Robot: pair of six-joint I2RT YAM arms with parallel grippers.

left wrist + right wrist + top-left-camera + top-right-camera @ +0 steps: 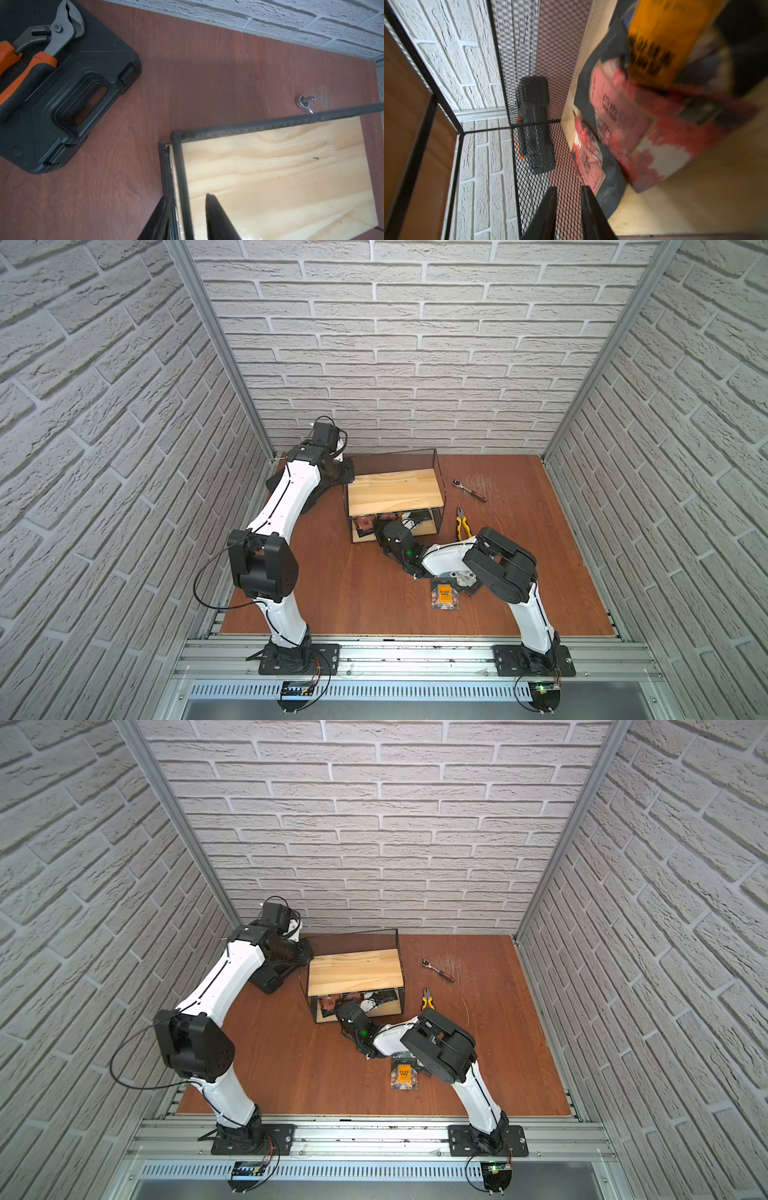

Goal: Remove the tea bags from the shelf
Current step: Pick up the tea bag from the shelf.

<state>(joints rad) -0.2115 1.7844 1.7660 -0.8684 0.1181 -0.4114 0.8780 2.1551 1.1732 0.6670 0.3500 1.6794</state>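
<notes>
**While Unloading Is Incomplete: Station Status**

Where the bench (pixel 332 597) is nearest, loose tea bags (pixel 445 593) lie at 5 o'clock from the shelf (pixel 395 491), partly under the right arm (pixel 444 560). Right pincer (pixel 568 187): inside the lower tier, fingers narrowly spread, nothing between them. Shelved tea bags (pixel 623 116): piled on the lower board beside it. Pliers (pixel 460 522): 4 o'clock. Ratchet (pixel 469 488): 2 o'clock. Left pincer (pixel 187 196): pressed onto the frame rim at 10 o'clock.

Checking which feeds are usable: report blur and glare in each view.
Right wrist view: tea bags smeared by blur, shelf mesh crisper. Left wrist view: sharp, mild glare on the shelf top. Both top views: sharp, evenly lit.
</notes>
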